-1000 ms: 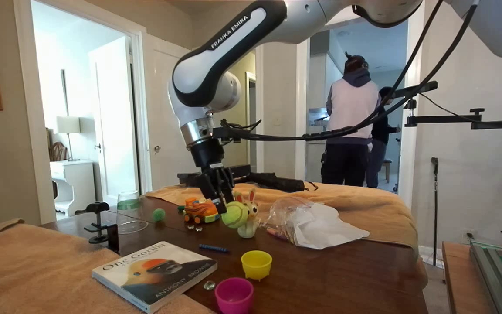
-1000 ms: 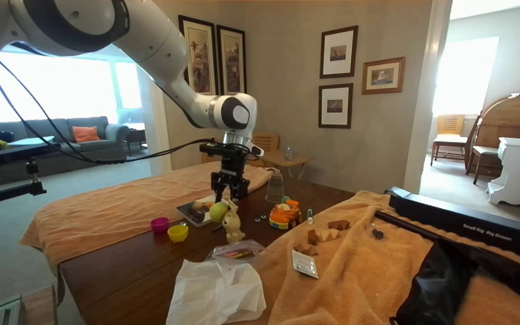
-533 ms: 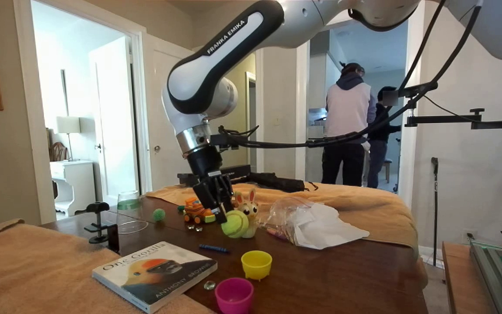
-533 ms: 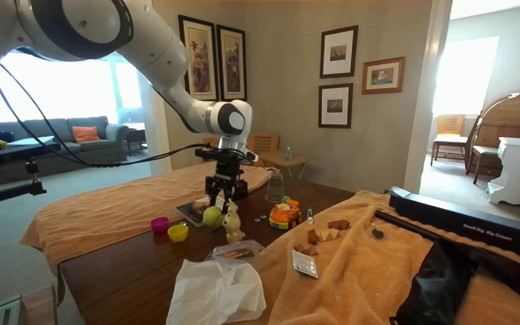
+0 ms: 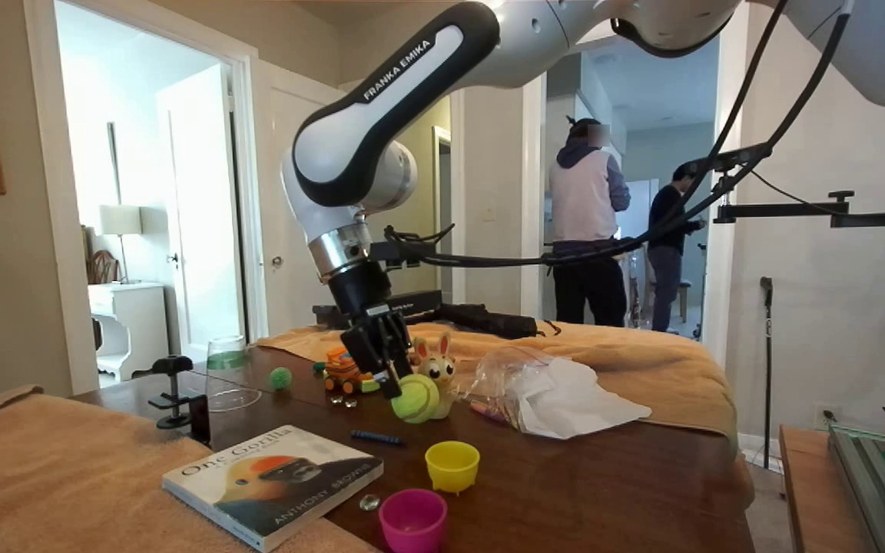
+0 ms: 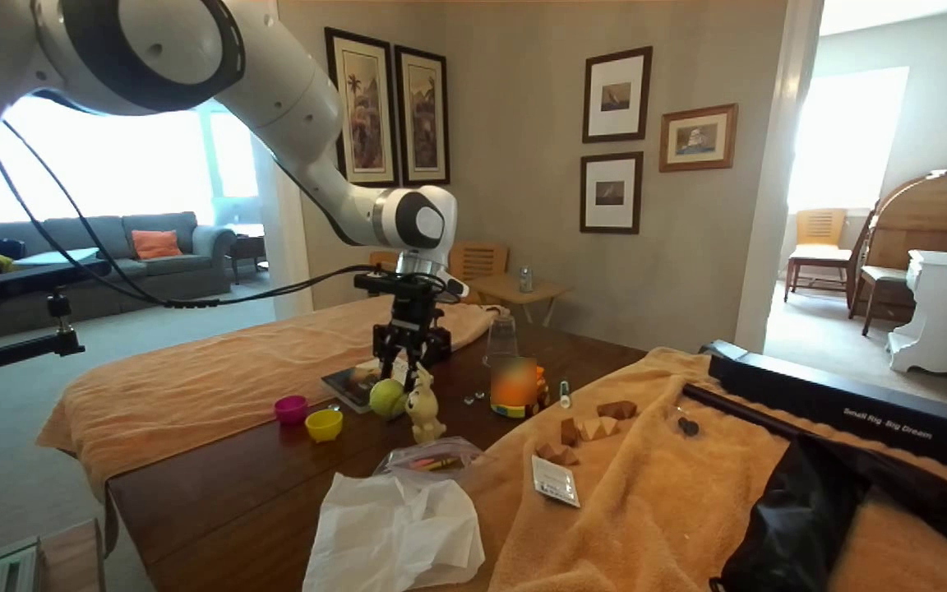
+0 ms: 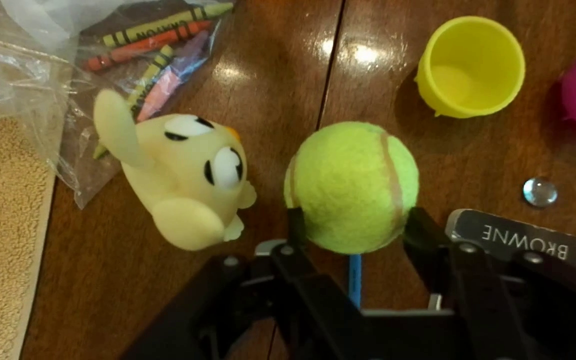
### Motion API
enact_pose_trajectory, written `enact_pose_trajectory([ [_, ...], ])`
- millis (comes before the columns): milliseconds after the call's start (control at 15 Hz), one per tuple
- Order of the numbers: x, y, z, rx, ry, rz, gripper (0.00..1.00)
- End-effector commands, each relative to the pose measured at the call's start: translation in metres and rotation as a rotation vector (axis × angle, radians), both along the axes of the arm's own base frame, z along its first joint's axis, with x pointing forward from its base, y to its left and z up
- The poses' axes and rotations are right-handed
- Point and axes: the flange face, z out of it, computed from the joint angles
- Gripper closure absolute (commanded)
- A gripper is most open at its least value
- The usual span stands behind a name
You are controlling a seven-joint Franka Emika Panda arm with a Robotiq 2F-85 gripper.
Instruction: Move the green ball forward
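The green ball, a yellow-green tennis ball (image 7: 353, 187), sits between the two black fingers in the wrist view. It also shows in both exterior views (image 5: 415, 399) (image 6: 388, 398). My gripper (image 7: 355, 215) is shut on it, with the fingertips touching its two sides. The gripper comes down from above in both exterior views (image 5: 399, 378) (image 6: 399, 381). The ball is low over the dark wooden table, close beside the cream rabbit toy (image 7: 188, 175). I cannot tell whether the ball touches the table.
A yellow cup (image 5: 452, 466) and a magenta cup (image 5: 412, 521) stand near the book (image 5: 273, 484). A blue crayon (image 5: 376, 437) lies near the ball. A crayon bag (image 7: 133, 55), orange toy car (image 5: 346, 371), clear cup (image 5: 227, 369) and small green spiky ball (image 5: 280, 378) are around.
My gripper has moved down with the green ball still between its fingers, mostly in the first half second. In an exterior view the ball has also shifted slightly away from the rabbit toy.
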Motion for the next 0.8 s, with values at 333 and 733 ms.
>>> enact_pose_trajectory([
  [333, 0.073, -0.017, 0.044, 0.085, -0.314, -0.152, 0.02],
  [733, 0.101, -0.002, 0.081, 0.188, -0.644, -0.217, 0.00],
])
